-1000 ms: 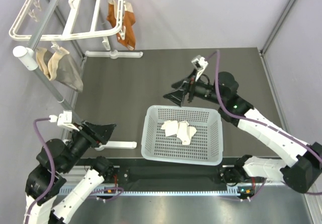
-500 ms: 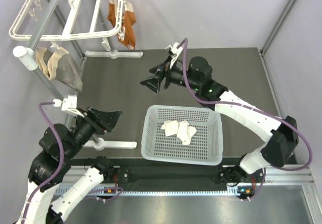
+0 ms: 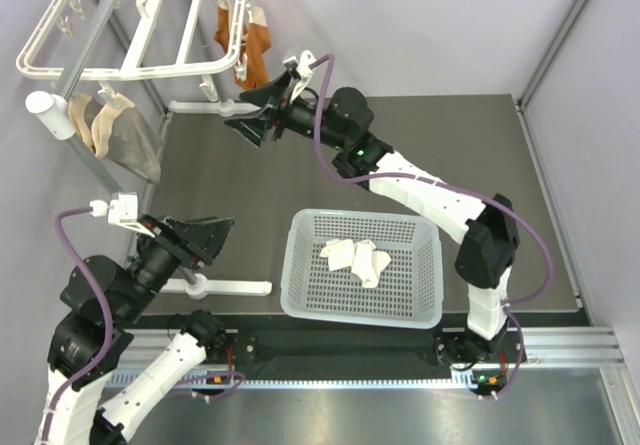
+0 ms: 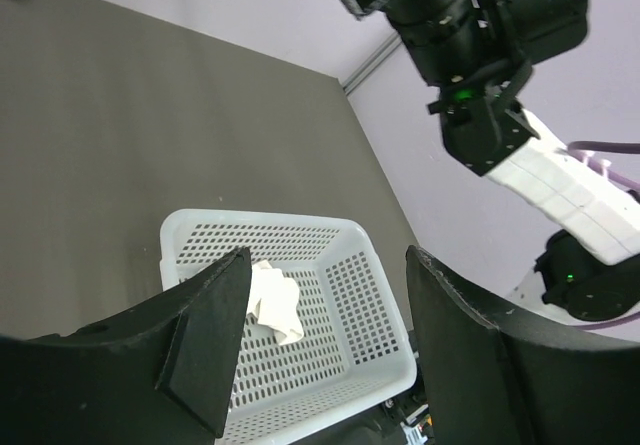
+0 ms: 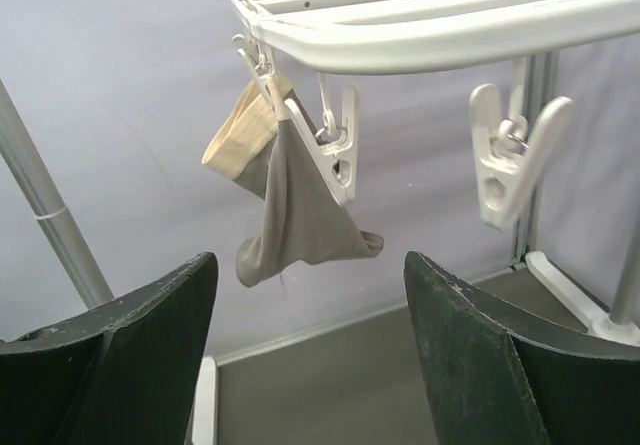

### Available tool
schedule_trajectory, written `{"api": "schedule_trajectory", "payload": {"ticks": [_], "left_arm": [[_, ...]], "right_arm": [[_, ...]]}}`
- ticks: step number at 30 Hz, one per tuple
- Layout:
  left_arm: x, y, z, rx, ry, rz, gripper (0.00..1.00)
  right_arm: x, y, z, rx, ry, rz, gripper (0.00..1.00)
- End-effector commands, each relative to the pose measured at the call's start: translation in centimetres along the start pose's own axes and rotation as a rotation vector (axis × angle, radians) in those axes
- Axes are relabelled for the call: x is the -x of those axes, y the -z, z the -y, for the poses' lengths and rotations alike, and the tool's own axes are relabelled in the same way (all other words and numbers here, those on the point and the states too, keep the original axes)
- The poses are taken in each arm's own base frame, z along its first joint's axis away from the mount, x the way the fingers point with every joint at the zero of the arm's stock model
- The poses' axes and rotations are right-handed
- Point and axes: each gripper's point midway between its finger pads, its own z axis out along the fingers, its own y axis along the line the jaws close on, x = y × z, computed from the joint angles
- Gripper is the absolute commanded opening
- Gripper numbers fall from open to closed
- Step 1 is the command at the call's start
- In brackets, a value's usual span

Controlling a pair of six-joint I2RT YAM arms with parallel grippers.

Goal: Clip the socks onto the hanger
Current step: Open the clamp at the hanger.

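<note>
Both white socks (image 3: 357, 258) lie crumpled together in the basket (image 3: 430, 285), which sits on the worktop (image 3: 500, 135) just toward 6 o'clock from centre in the top view; neither touches the hanger (image 3: 148, 27), which stands off at 11 o'clock on its pole (image 3: 85, 35); the right arm is stretched long, from its base at 5 o'clock up over an elbow at 4 o'clock and across toward 11 o'clock; the right fingers (image 3: 258, 113) are spread wide with nothing between them, pointing toward 9 o'clock near the hanger's edge; the right wrist view looks between them and up at the frame, with a bare clip (image 5: 510, 155) at 2 o'clock and a beige sock (image 5: 295, 205) pegged at 11 o'clock; orange socks (image 3: 252, 55) hang near that wrist; the left arm is folded up over its base at 7 o'clock, wrist raised above the worktop; the left fingers (image 3: 205, 235) are likewise spread and grip nothing, aimed toward 3 o'clock at the basket; the left wrist view shows the socks in the gap between them, well apart from both tips
</note>
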Motion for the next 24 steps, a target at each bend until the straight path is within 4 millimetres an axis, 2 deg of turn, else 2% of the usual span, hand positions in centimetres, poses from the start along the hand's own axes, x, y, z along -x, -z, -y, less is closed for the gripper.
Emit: {"api": "schedule_trajectory", "payload": {"ticks": [1,2,3,4,5,6,7,10,14,24], "left_arm": [[1.6,1.2,0.9,-0.025,-0.009,0.058,0.68],[1.6,1.2,0.8,-0.024,-0.01,0.057,0.68],[1.5,1.3,0.7,-0.02,-0.01,0.055,0.68],[1.4,1.4,0.6,-0.021,-0.01,0.056,0.68],[1.3,1.4,0.4,-0.015,-0.011,0.053,0.68],[1.3,1.6,0.4,-0.014,-0.011,0.054,0.68],[1.2,1.6,0.3,-0.01,-0.012,0.053,0.68],[1.3,1.6,0.0,0.001,-0.019,0.056,0.68],[1.6,1.6,0.1,0.006,-0.037,0.065,0.68],[2.3,1.6,0.7,-0.006,-0.049,0.073,0.68]], "right_arm": [[2.7,-2.1,-1.4,0.044,0.06,0.108,0.75],[3.2,-2.5,-1.6,0.052,0.065,0.124,0.75],[2.2,-3.0,-1.1,0.049,0.057,0.113,0.75],[2.1,-3.2,-1.0,0.051,0.058,0.116,0.75],[2.8,-3.5,-1.3,0.059,0.065,0.133,0.75],[1.8,-3.9,-0.9,0.059,0.056,0.121,0.75],[1.8,-4.2,-1.1,0.069,0.054,0.123,0.75],[2.6,-5.1,-1.8,0.091,0.06,0.146,0.75],[1.6,-6.2,-1.1,0.081,0.059,0.135,0.73],[1.6,-7.1,-1.1,0.097,0.041,0.16,0.63]]}}
